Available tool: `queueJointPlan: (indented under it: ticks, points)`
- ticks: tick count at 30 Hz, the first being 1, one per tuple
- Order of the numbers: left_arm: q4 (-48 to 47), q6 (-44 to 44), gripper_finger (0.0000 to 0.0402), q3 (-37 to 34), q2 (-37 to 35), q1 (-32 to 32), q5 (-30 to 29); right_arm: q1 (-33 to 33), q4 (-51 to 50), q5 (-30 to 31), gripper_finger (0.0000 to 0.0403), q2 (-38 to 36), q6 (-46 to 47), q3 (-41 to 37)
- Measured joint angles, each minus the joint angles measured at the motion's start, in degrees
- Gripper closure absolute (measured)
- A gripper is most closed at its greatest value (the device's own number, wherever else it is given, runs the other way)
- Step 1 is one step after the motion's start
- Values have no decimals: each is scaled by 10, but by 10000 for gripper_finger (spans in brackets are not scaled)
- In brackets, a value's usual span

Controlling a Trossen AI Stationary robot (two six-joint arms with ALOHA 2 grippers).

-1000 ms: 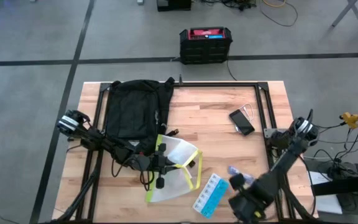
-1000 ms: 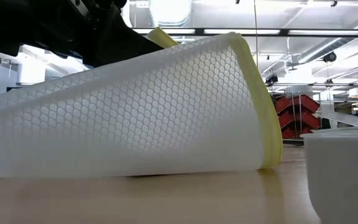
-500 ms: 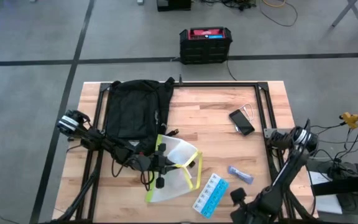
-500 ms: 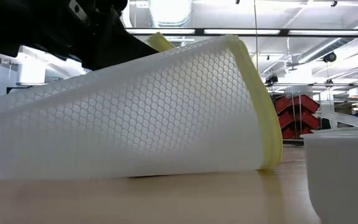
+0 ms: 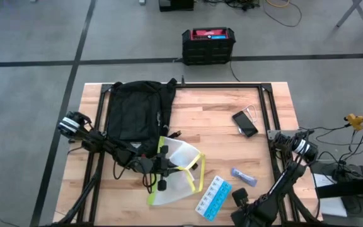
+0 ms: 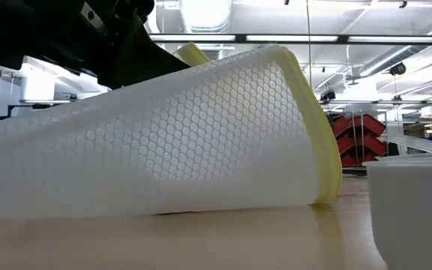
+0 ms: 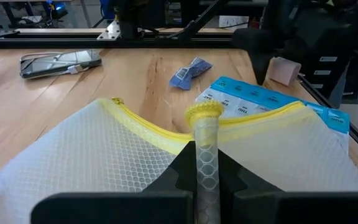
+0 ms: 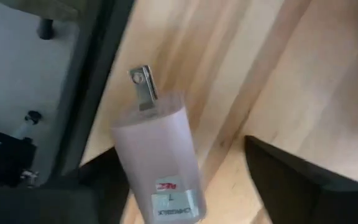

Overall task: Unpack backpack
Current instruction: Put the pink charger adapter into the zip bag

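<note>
The backpack (image 5: 136,113) lies flat on the table (image 5: 219,120), at the far left part, long axis running from the far edge toward the near edge. Its far end sits right by the far edge.

Just off the backpack's near end is a white mesh pouch (image 5: 176,170) w/ yellow zip trim, mouth side lifted. The left gripper (image 5: 166,165) is clamped on that yellow edge; in the left wrist view a fold of pouch (image 7: 205,155) stands pinched between the two fingers. In the low view the pouch (image 6: 163,142) rises like a ramp. Can't see what's inside.

Next to the pouch, away from the backpack: a blue pill organizer (image 5: 213,197), then a small blue packet (image 5: 244,176). Farther right of the backpack, a phone (image 5: 245,123) w/ a white cable beside it. Open wood between backpack and phone.

The right gripper (image 5: 252,213) is near the table's near edge, past the pill organizer, fingers open around a pale pink charger (image 8: 160,162) w/ metal prongs.
</note>
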Motion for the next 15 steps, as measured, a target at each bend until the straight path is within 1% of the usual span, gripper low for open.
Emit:
queueJointPlan:
  ticks: [4,5,9,13,15]
  points:
    - [-1,0,402,0,0,0,0,-14,-11,-2,292,-4,0,1]
    - [-2,0,402,0,0,0,0,-19,-15,-5,316,-6,-2,3]
    - [-4,0,402,0,0,0,0,-44,-39,-1,310,-22,-16,11]
    - [-3,0,402,0,0,0,0,-64,-42,41,310,-60,-14,18]
    - [-3,0,402,0,0,0,1,-73,-42,73,310,-74,-35,18]
